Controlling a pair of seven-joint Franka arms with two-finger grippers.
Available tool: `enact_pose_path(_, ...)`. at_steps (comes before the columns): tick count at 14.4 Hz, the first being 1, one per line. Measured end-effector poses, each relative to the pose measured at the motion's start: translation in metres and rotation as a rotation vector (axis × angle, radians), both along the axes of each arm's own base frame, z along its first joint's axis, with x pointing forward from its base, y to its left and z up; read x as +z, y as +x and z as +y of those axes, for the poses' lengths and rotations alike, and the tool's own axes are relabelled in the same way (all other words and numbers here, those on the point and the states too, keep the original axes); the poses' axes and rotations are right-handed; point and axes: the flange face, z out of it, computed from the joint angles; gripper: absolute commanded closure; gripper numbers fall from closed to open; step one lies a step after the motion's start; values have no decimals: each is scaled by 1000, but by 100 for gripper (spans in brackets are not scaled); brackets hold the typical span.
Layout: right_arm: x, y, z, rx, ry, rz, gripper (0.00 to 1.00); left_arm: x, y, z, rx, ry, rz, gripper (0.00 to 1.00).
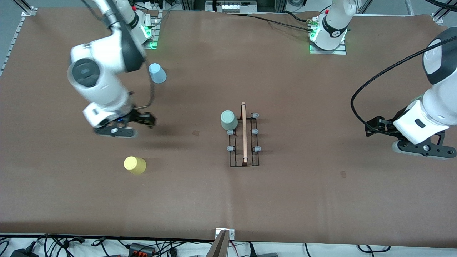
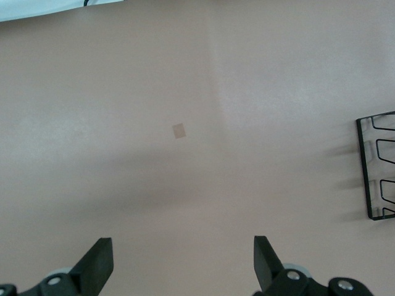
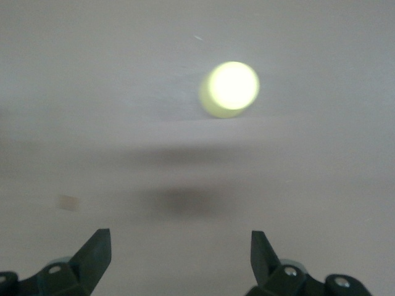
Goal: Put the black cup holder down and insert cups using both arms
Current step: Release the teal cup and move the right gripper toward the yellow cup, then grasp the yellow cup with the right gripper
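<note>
The black cup holder (image 1: 244, 142) stands at the table's middle, its wooden rod on top. A grey-green cup (image 1: 229, 120) sits upside down on one of its pegs, at the corner farthest from the front camera toward the right arm's end. The yellow cup (image 1: 134, 165) and the light blue cup (image 1: 157, 73) stand upside down on the table toward the right arm's end. My right gripper (image 1: 147, 120) is open and empty over bare table, with the yellow cup (image 3: 229, 88) ahead of it. My left gripper (image 1: 373, 126) is open and empty over bare table, with the holder's edge (image 2: 378, 166) in its view.
Small tape patches lie on the brown table (image 1: 285, 200), one (image 1: 196, 132) beside the holder and one (image 1: 342, 174) toward the left arm's end. Cables run along the table's edge nearest the front camera.
</note>
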Motion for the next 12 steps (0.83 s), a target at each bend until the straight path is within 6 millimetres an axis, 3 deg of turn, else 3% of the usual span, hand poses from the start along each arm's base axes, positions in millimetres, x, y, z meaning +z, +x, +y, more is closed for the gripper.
enact_pose_path(2, -19, 6, -35, 49, 3, 11, 0, 0, 0, 12, 14, -1, 1, 0)
enact_pose_path(5, -54, 24, -60, 98, 26, -33, 0, 1, -3, 16, -11, 0, 9, 0)
enact_pose_path(9, -104, 46, -54, 127, 71, -168, 0, 4, -8, 14, -22, 2, 14, 0)
enact_pose_path(12, -128, 59, -50, 160, 68, -221, 0, 5, -9, 19, -16, 2, 15, 0)
